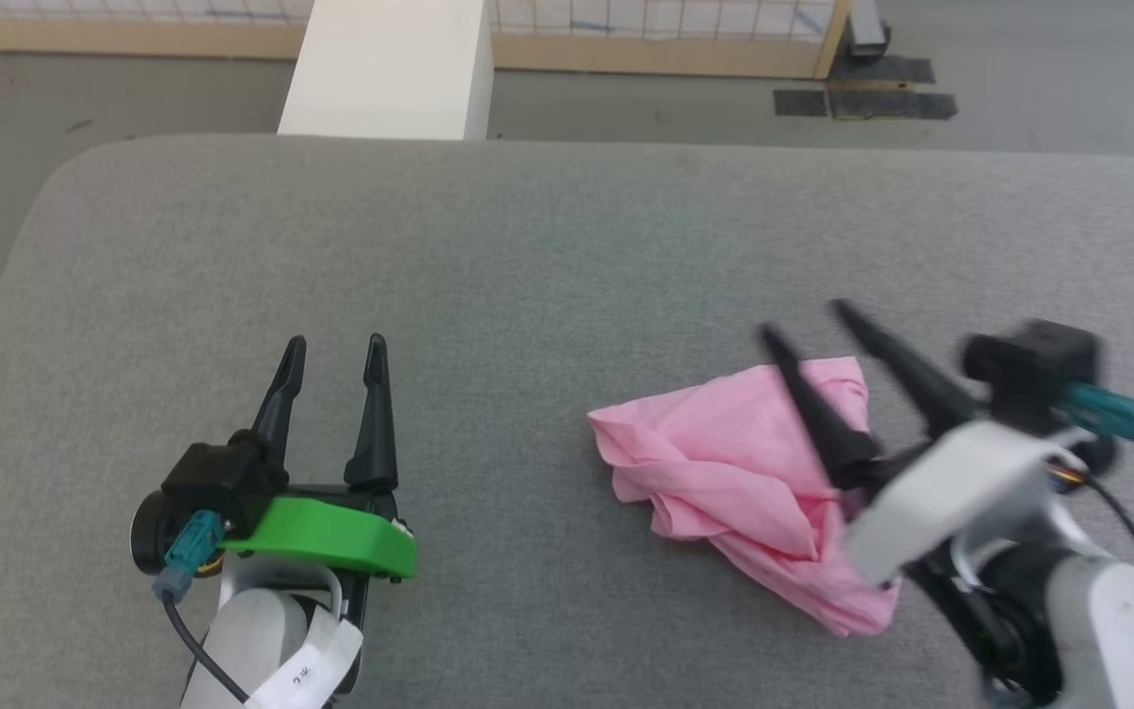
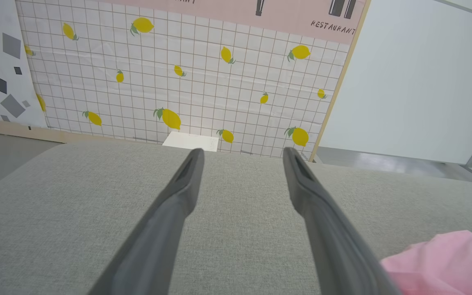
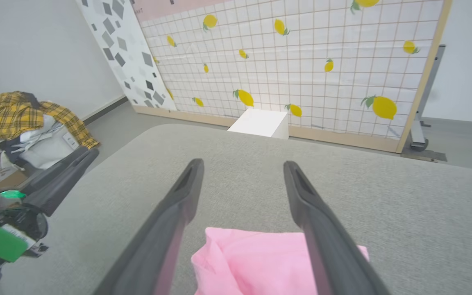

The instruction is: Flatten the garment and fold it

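Note:
The garment (image 1: 734, 473) is a crumpled light pink bundle lying on the grey padded table (image 1: 528, 276), right of centre. My right gripper (image 1: 803, 320) hovers over its right part, fingers spread open and pointing away past its far edge, nothing between them. In the right wrist view the garment (image 3: 256, 262) lies below and between the open fingers (image 3: 240, 168). My left gripper (image 1: 334, 347) rests open at the lower left, well apart from the cloth. In the left wrist view its fingers (image 2: 240, 153) stand apart, with a corner of the garment (image 2: 445, 262) at the lower right.
A white box (image 1: 385, 69) stands on the floor beyond the table's far edge, in front of a lemon-patterned grid panel (image 3: 301, 61). A pile of yellow plaid and white clothes (image 3: 35, 123) lies off the table's left side. Bare grey surface spreads left and behind the garment.

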Available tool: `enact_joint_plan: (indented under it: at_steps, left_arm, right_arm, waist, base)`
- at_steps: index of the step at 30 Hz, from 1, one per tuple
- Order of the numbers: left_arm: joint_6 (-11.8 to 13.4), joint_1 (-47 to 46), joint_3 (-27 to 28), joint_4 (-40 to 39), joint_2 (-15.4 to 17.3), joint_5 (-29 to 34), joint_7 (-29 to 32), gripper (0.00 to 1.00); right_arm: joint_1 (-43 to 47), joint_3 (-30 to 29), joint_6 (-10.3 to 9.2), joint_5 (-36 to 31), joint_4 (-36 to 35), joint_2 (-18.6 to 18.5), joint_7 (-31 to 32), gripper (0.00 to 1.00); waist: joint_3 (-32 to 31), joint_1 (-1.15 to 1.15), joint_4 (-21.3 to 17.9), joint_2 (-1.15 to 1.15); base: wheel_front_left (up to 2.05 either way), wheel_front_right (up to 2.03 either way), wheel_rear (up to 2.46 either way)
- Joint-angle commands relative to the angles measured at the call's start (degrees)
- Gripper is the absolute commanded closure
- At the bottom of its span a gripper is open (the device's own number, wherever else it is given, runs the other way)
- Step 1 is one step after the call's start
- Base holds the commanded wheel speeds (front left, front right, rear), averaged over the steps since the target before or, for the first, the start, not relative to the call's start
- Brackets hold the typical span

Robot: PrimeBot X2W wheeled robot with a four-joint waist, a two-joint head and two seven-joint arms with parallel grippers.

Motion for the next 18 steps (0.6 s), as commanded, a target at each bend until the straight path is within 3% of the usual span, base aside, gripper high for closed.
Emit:
enact_joint_plan:
  at_steps: [1, 11, 18]
  left_arm:
    - [-0.2, 0.9, 0.2, -0.1, -0.1, 0.0, -0.2, 0.0]
    - [-0.5, 2.3, 0.1, 0.3, -0.1, 0.0, -0.2, 0.0]
    - [-0.7, 3.7, -0.8, 0.9, -0.1, -0.2, -0.2, 0.0]
  right_arm:
    - [1.6, -2.1, -0.06, -1.7, 0.0, 0.2, -3.5, 0.0]
    - [7.3, -11.1, -0.06, -9.2, 10.3, -0.2, -26.2, 0.0]
    - [8.1, -13.1, -0.06, -9.4, 17.6, -1.1, -31.9, 0.0]
  waist:
    - [-1.4, 0.0, -1.3, 0.0]
    - [-3.8, 0.0, -3.2, 0.0]
    - [-5.0, 0.0, -3.3, 0.0]
  base:
    - [0.0, 0.0, 0.0]
    - [0.0, 0.0, 0.0]
    - [0.0, 0.0, 0.0]
